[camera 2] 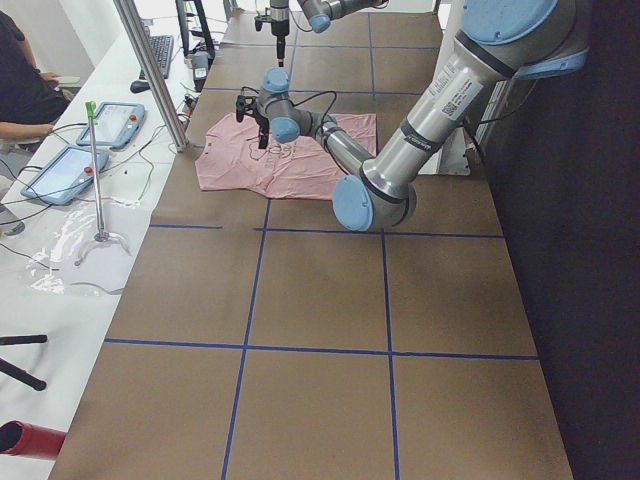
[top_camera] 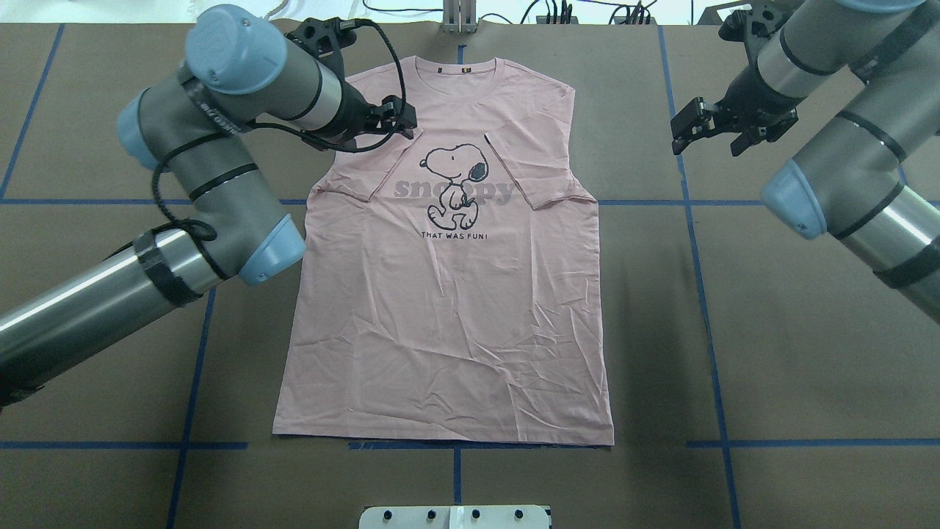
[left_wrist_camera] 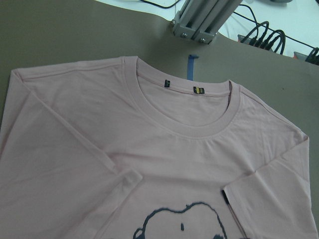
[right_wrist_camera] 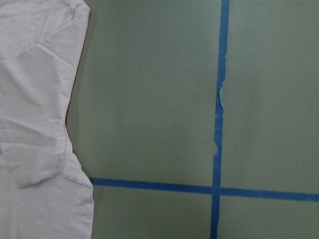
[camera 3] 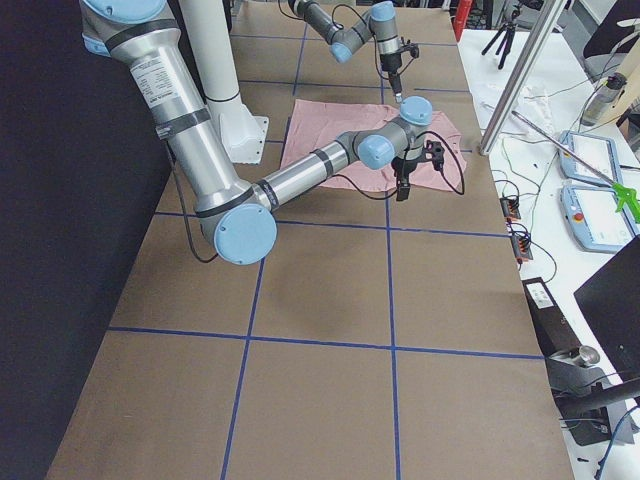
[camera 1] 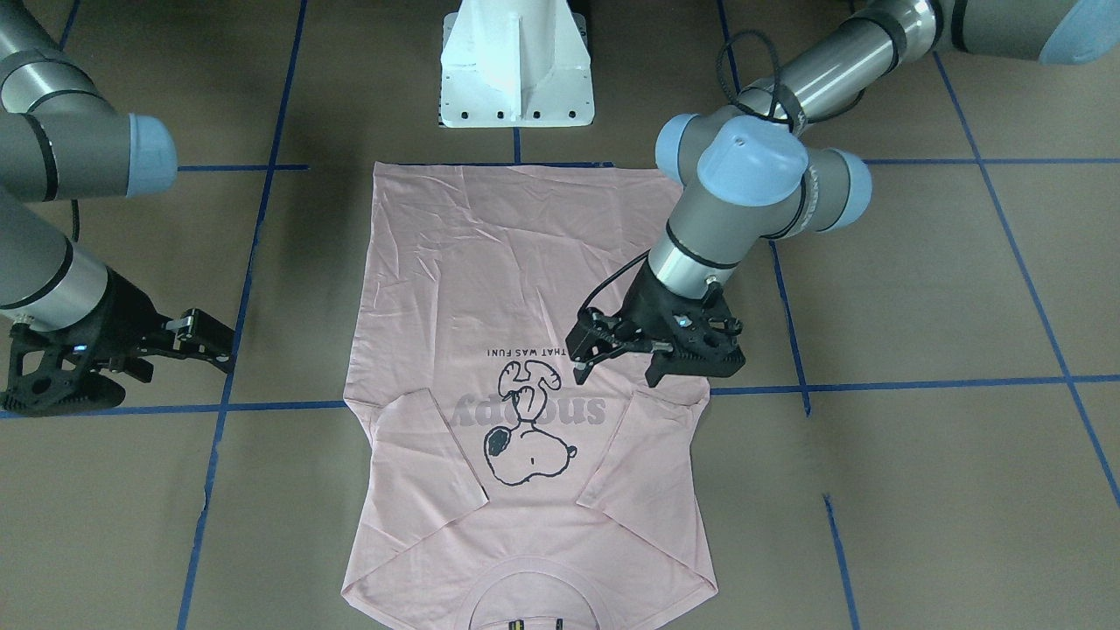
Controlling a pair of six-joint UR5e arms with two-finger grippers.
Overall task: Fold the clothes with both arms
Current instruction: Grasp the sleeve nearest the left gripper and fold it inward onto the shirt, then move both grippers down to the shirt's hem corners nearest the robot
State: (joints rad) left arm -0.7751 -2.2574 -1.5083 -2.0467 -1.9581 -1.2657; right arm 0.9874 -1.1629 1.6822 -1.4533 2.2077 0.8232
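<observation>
Your pink T-shirt [top_camera: 448, 308] lies flat at mid-bench [top_camera: 771, 330], both sleeves folded in; the body folds remain. The left gripper [camera 1: 617, 376] hovers over the left sleeve, jaws spread and empty. The right gripper [top_camera: 709, 145], off the shirt's right edge, appears spread too.

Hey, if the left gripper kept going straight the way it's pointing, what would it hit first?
Most likely the pink T-shirt, around its folded-in sleeve on the robot's left. The left gripper hangs open, angled down over it; its exact height is unclear.
</observation>
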